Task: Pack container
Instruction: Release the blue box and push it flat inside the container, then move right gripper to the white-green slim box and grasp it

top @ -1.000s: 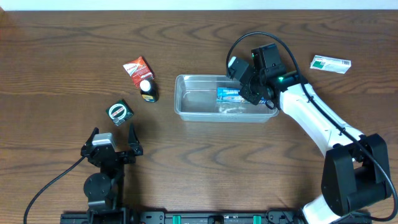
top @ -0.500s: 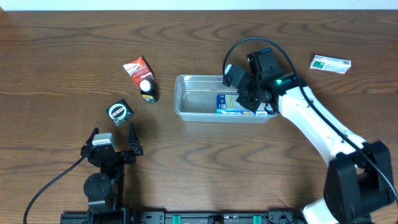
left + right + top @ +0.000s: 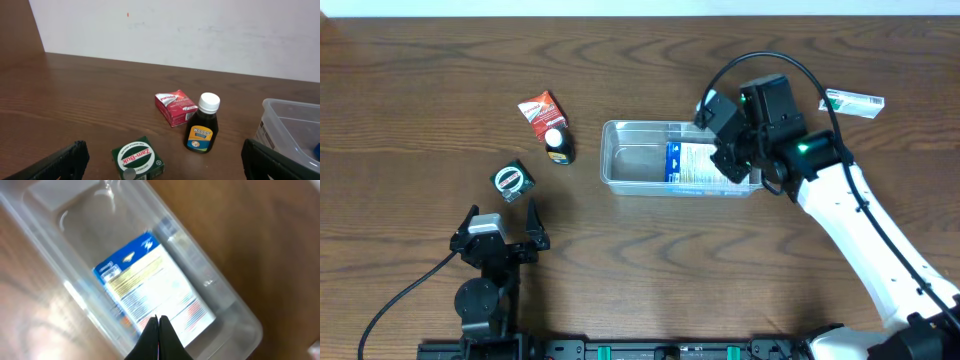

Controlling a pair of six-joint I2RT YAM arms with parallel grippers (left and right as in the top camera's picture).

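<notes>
Looking light and flexible, the container (image 3: 630, 160) likely slides easily; grip its rim. Right fingers (image 3: 150, 342) are pinched together, empty; left fingers (image 3: 60, 160) spread wide, empty.

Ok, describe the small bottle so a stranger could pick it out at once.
Find the clear plastic tub in the middle of the wooden table. Just off its left end stands a small dark bottle, next to a red box. Unlike that box and the green box nearby, it is round, with a white cap and a blue and yellow label.
</notes>
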